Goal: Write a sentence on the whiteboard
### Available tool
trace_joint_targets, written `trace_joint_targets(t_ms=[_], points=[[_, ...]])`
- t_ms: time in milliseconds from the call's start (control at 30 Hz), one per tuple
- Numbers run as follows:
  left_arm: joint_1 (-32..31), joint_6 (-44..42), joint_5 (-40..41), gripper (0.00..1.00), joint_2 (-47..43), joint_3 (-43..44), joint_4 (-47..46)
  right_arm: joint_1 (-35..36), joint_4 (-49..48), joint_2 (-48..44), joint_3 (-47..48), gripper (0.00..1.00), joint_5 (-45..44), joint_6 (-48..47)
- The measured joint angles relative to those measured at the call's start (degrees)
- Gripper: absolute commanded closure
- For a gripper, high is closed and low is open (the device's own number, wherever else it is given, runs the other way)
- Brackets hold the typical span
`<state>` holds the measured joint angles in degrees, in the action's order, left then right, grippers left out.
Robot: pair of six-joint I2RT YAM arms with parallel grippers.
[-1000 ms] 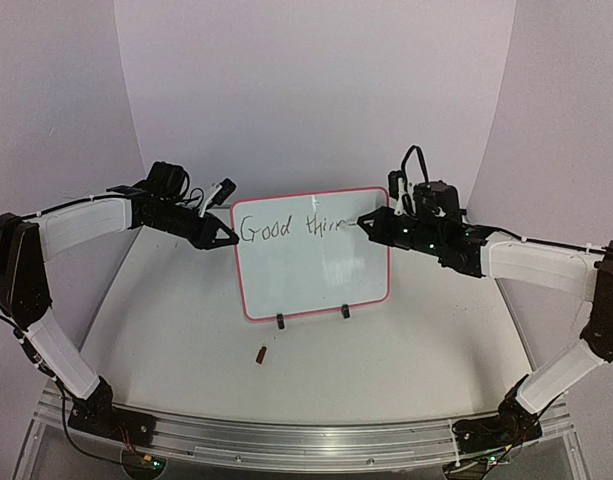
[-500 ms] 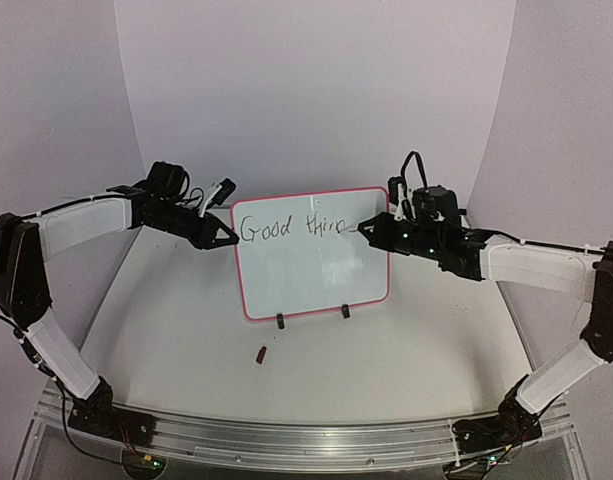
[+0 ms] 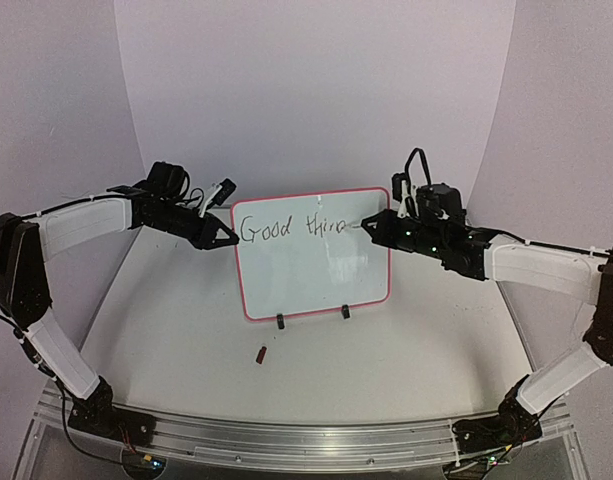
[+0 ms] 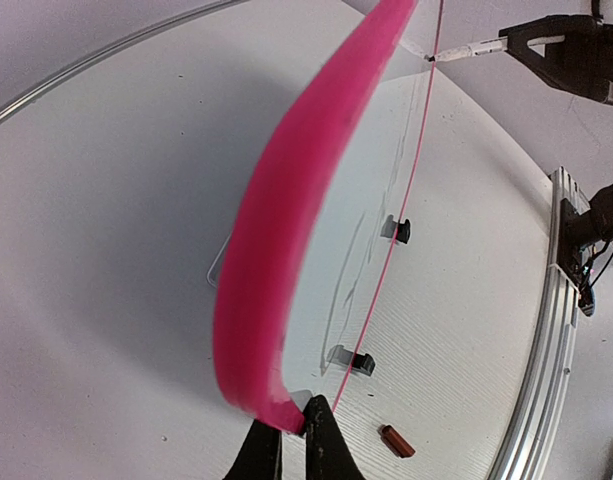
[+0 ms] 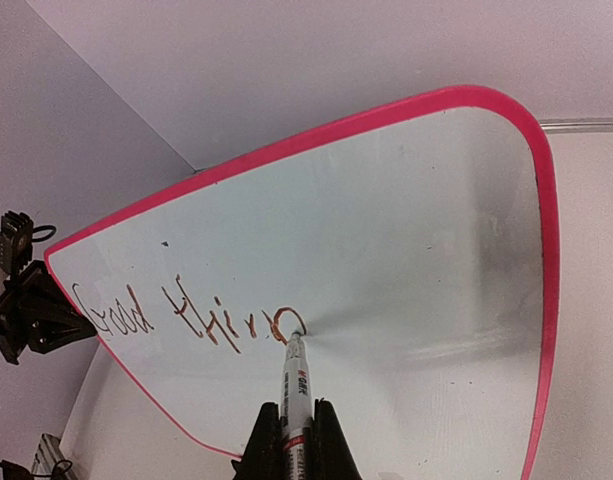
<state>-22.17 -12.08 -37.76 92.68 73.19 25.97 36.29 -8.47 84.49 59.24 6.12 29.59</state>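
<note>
Whiteboard (image 3: 311,255) standing upright on the table (image 3: 416,350) on two black clip feet (image 3: 280,321), its pink-red frame facing your arm bases. Every position below is given from this board.

Your left gripper (image 3: 229,238) meets the board's left edge near the upper corner. In the left wrist view its fingers (image 4: 321,450) are drawn together on the frame (image 4: 276,270), pinching it.

Your right gripper (image 3: 369,224) sits at the board's upper right corner, its fingers reaching in over the board face. In the right wrist view its fingers (image 5: 326,445) are clamped on a white marker (image 5: 294,385), which points inward across the board face (image 5: 386,260). The marker's tip touches the writing surface.

The sentence (image 3: 291,228) runs along the board's top line, starting beside the left edge. So far it reads "Good thin" (image 5: 186,318), followed by a small round loop right at the marker tip. The board face below this line and to the right of the tip is unmarked.

A small dark-red object (image 3: 261,353) lies on the table in front of the board, near its lower left corner and apart from the clip feet.
</note>
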Motion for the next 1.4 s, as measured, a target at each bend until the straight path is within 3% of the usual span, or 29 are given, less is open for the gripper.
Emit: trace_joint_targets(t_ms=[1400], points=[[0.0, 0.0, 0.0, 1.0, 0.0, 0.0, 0.0, 0.0, 0.6, 1.7, -3.1, 1.0, 4.6, 2.3]])
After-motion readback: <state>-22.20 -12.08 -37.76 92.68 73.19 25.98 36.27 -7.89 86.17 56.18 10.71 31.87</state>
